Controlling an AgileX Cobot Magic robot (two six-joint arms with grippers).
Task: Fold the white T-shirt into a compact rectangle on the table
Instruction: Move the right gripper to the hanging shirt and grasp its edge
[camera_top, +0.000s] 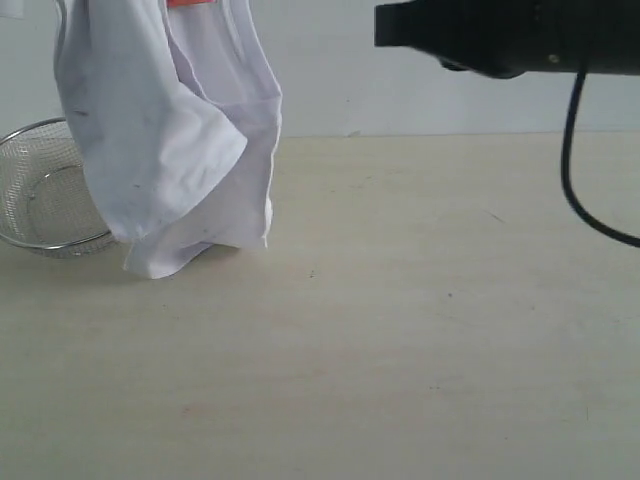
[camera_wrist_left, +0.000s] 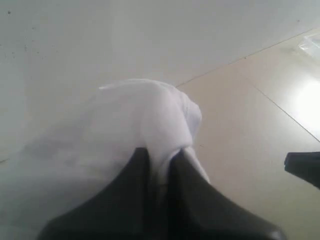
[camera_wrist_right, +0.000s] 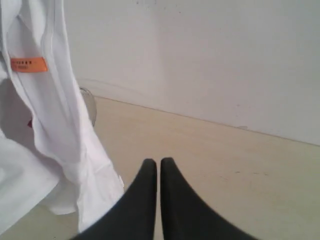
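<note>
White T-shirt (camera_top: 170, 150) hangs bunched from above at left, lowest fold down on the bench (camera_top: 400, 340), partly hiding the wire basket (camera_top: 45, 190) behind; my dark arm (camera_top: 500, 35) upper right, cable (camera_top: 572, 170) dangling.

Illumination is bright, soft and even in the exterior and right wrist views. The pale beige wood-grain worktop (camera_top: 420, 340) carries only a faint shadow under the hanging white cotton T-shirt (camera_top: 170, 140). In the left wrist view, the shirt and the black fingers (camera_wrist_left: 125, 205) are defocused, and a blown-out glare patch marks the glossy beige surface (camera_wrist_left: 250, 150) beyond them. The right wrist view is sharper.
</note>
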